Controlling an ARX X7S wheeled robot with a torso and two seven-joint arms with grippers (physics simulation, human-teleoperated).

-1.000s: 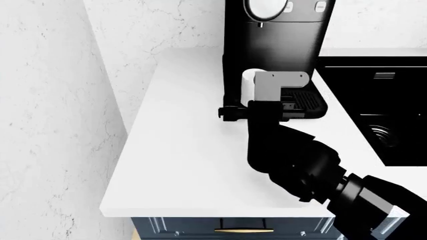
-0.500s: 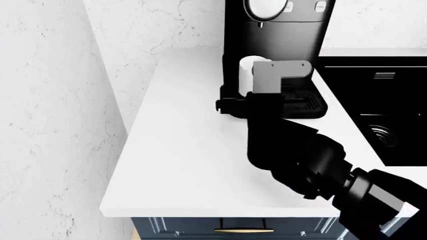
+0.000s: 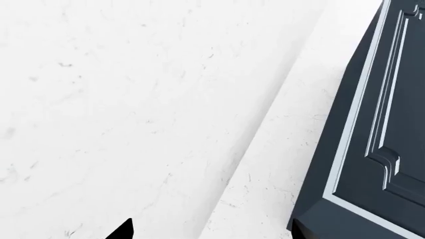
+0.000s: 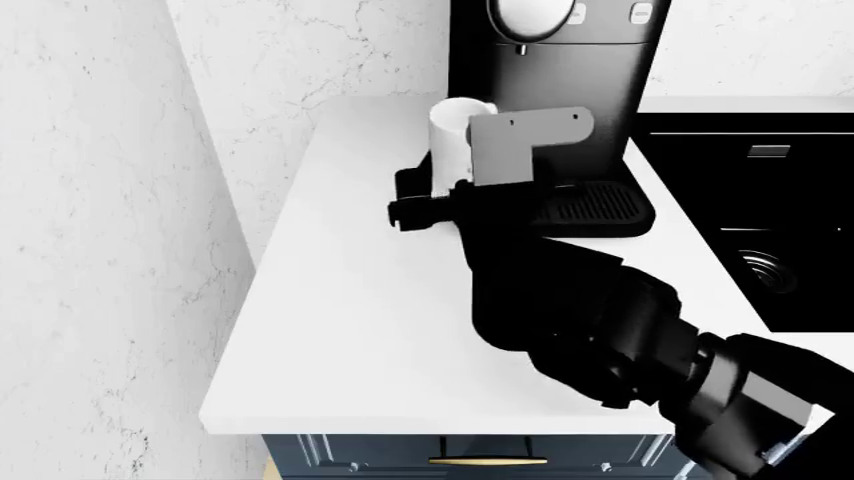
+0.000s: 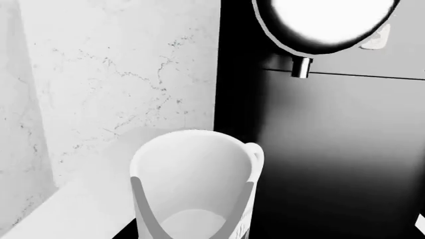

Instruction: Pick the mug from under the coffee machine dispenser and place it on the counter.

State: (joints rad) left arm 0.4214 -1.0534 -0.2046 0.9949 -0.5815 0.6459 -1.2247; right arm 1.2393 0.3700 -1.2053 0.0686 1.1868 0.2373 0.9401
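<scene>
A white marbled wall (image 4: 120, 250) backs a broad white counter (image 4: 347, 330) set over blue cabinets (image 4: 400, 455) with a brass handle (image 4: 487, 461). At the counter's twelve o'clock end stands the tall black coffee machine dispenser (image 4: 587, 80), with its round silver dial (image 4: 531, 15) on top and its ribbed drip tray (image 4: 597, 205) at its foot. The black sink (image 4: 761, 210) lies at three o'clock of the machine. The right gripper (image 4: 447, 190) reaches in from five o'clock on its black arm and is pinching the mug (image 4: 454, 128): in the right wrist view its two fingers (image 5: 147, 209) press against the white cup on either side. The mug is upright, at nine o'clock of the drip tray, beside the machine's left edge; whether it touches the counter cannot be told. The left gripper (image 3: 206, 234) shows only two dark tips, well apart, facing the wall and a blue cabinet panel (image 3: 378, 124).
</scene>
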